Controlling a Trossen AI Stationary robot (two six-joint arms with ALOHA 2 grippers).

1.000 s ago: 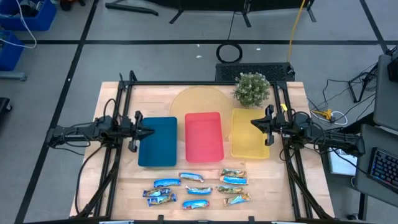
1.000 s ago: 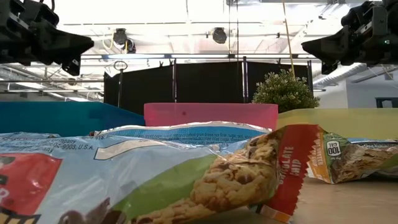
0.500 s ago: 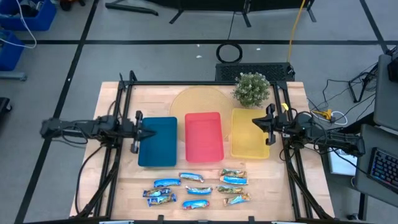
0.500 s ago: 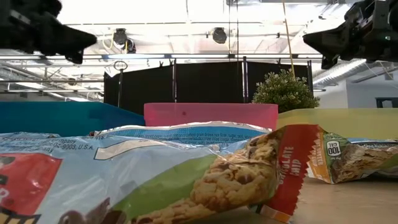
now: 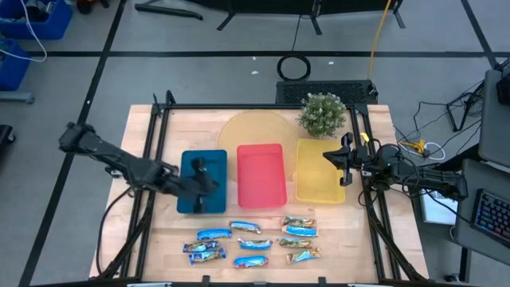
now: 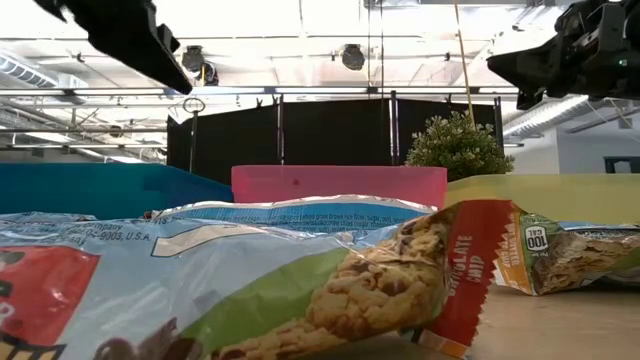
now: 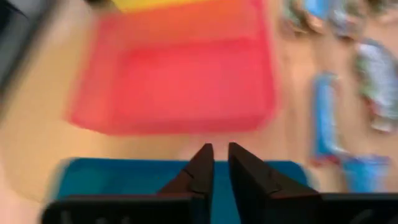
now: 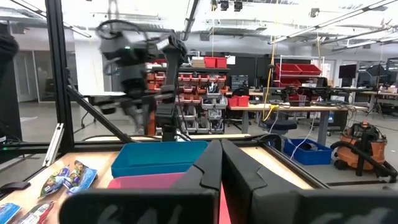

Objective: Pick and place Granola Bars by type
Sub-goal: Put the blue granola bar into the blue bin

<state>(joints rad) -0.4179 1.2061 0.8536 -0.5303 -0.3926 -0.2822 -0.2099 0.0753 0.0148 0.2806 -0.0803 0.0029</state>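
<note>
Granola bars, blue and green crinkly wrappers, lie untouched along the near table edge; my left gripper has swung over the blue plastic tray, fingers nearly closed, empty, starting its approach

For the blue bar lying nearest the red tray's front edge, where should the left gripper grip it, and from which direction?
Grip that blue granola bar across its narrow middle, coming straight down. It lies flat on the table with its long axis running left to right, so fingers should probably straddle front to back. Another blue bar's end lies against its left end, leaving room at the middle. The left gripper hangs over the blue tray, fingers close together.
</note>
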